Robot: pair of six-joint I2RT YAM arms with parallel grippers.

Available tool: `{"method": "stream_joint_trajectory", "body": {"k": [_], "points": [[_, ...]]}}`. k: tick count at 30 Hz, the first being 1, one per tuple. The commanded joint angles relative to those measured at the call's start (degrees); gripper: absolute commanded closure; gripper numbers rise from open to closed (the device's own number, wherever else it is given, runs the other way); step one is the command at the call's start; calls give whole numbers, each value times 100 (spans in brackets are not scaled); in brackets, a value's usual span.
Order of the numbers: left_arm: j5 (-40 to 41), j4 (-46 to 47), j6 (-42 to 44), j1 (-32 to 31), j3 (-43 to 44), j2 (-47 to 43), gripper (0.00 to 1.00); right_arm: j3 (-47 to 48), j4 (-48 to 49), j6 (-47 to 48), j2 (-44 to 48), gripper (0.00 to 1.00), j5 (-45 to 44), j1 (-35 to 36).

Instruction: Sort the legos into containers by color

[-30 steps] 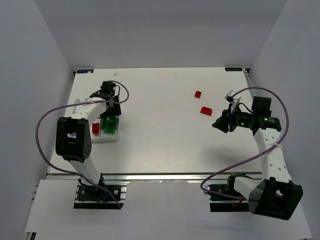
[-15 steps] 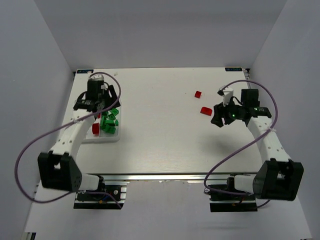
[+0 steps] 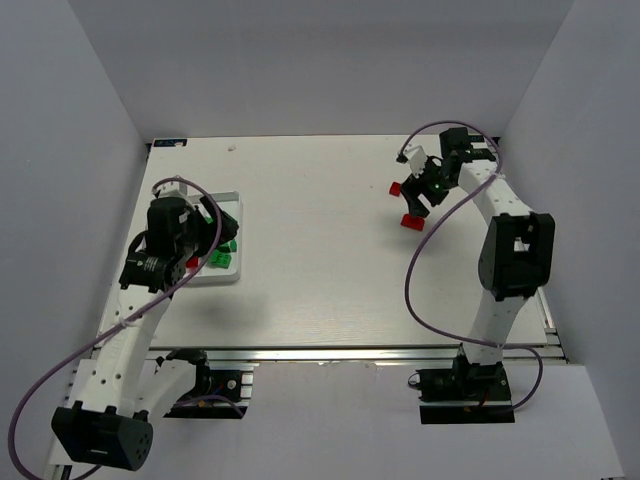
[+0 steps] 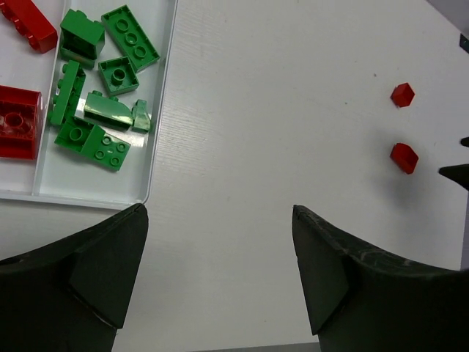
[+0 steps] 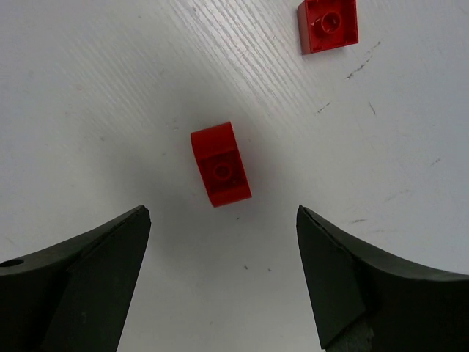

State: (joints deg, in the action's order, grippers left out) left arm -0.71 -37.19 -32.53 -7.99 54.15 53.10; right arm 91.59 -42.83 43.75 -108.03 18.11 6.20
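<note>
Swung forward since before, my right gripper (image 5: 221,213) hangs open over a small red plastic brick (image 5: 220,164); left gripper (image 4: 218,213) open too. Next: lower and pinch, alignment probably fine.

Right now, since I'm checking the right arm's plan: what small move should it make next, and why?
Probably lower the right arm straight down until its jaws flank the nearer red brick. The jaws stand open and empty, that brick lies loose on the table roughly centred ahead of them, and the second red brick sits well clear.
</note>
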Motion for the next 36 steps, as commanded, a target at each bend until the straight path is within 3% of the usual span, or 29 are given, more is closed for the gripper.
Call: {"method": "stream_joint_trajectory", "body": {"k": [1, 7, 18, 23, 36], "points": [[-70, -148, -166, 17, 69, -274, 11, 578, -648, 704, -498, 15, -44, 75], [-8, -333, -236, 17, 324, -406, 10, 1018, -868, 1013, -1141, 16, -158, 189], [247, -526, -245, 25, 553, -388, 10, 992, -762, 1197, -1616, 20, -440, 233], [256, -535, -262, 17, 667, -371, 10, 957, -727, 1312, -1695, 30, -571, 233], [150, -447, -411, 17, 1247, -327, 8, 588, -542, 1417, -1528, 69, -510, 242]]}}
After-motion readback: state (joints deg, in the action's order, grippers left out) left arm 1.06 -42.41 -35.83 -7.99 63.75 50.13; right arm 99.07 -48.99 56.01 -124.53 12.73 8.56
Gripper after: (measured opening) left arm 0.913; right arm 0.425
